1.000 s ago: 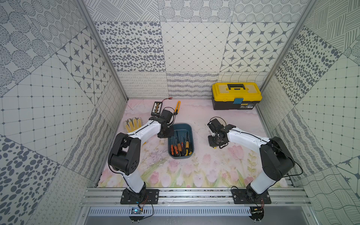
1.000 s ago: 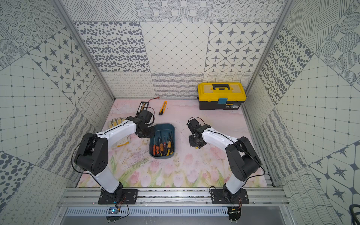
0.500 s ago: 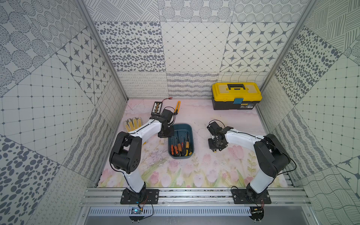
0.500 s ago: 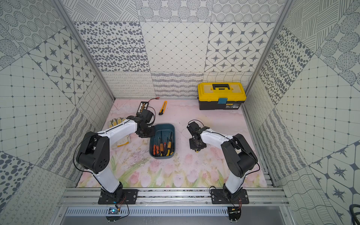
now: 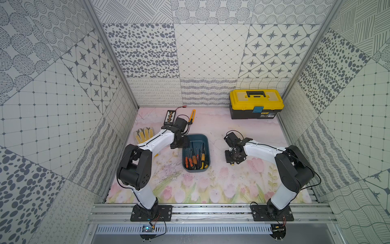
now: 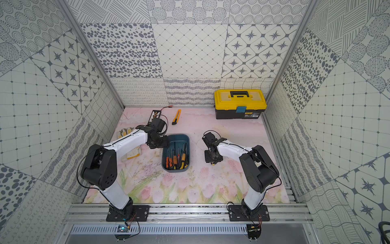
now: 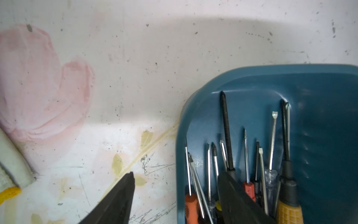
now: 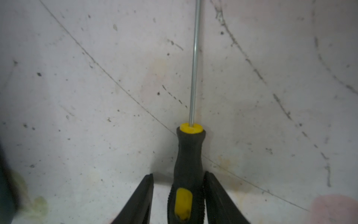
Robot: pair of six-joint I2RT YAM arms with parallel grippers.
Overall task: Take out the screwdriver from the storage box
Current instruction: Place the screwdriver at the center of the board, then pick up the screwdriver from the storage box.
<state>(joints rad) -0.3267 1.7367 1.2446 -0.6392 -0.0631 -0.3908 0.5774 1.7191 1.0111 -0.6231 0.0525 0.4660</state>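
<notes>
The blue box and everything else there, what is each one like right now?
Storage box: no lid, screwdrivers inside.
Toolbox: lid shut.
Black-and-yellow screwdriver: lying on the table, out of the box.
Left gripper: jaws open, straddling the box rim.
Right gripper: jaws open, one each side of that screwdriver's handle.

Black-yellow screwdriver (image 8: 188, 170) lies on the mat, outside teal storage box (image 5: 201, 138).

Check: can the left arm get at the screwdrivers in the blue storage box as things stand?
Probably yes. The left end effector is open and straddles the storage box rim, one finger already among the screwdrivers. The box has no lid and nothing covers the tools, though they lie tightly bunched.
</notes>
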